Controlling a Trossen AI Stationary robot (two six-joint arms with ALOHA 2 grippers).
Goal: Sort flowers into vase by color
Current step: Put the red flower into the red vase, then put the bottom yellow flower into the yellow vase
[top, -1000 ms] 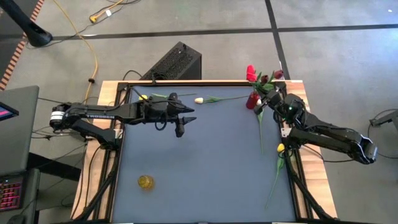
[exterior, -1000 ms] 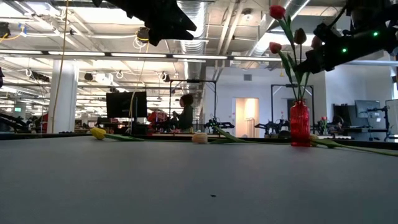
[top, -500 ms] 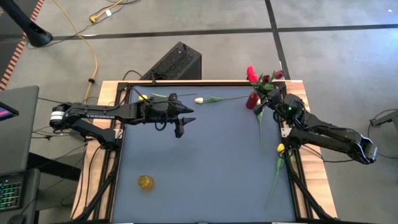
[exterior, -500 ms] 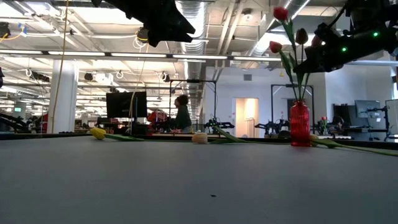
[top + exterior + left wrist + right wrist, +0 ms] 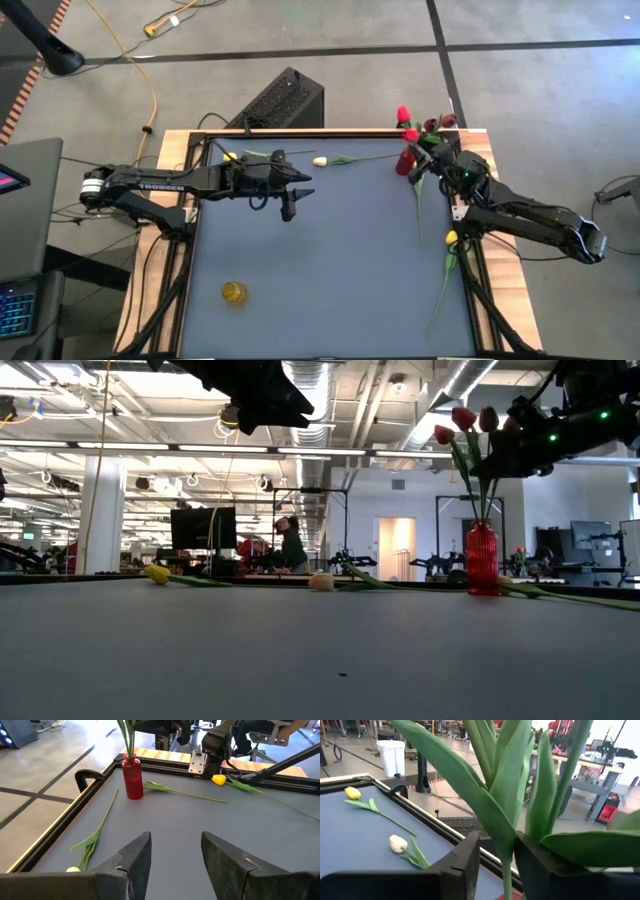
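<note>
A red glass vase (image 5: 405,163) (image 5: 481,559) stands at the table's far right corner with four red and dark red tulips (image 5: 463,417) upright in it. My right gripper (image 5: 428,158) (image 5: 497,840) hovers above the vase among their leaves, open, a finger on either side of one green stem (image 5: 506,870). A white tulip (image 5: 320,161) and a yellow tulip (image 5: 232,156) lie flat along the far edge. Another yellow tulip (image 5: 452,238) lies by the right edge. My left gripper (image 5: 288,208) (image 5: 176,842) hangs open above the table's far left part, holding nothing. My right gripper reaches level among the tulips above the vase, with one stem (image 5: 508,862) standing upright between its fingers, close to one finger (image 5: 535,865). Whether the stem touches that finger, I cannot tell.
A loose green stem (image 5: 418,205) lies on the table just near of the red vase. A small yellow glass vase (image 5: 233,292) stands near the left near corner. The table has a raised black rim (image 5: 300,132). A black box (image 5: 280,100) sits on the floor beyond the far edge.
The bright red tulip has sunk down in the red vase: its head, highest of the bunch a second ago, now stands level with the other heads. My right gripper has stayed where it was.
</note>
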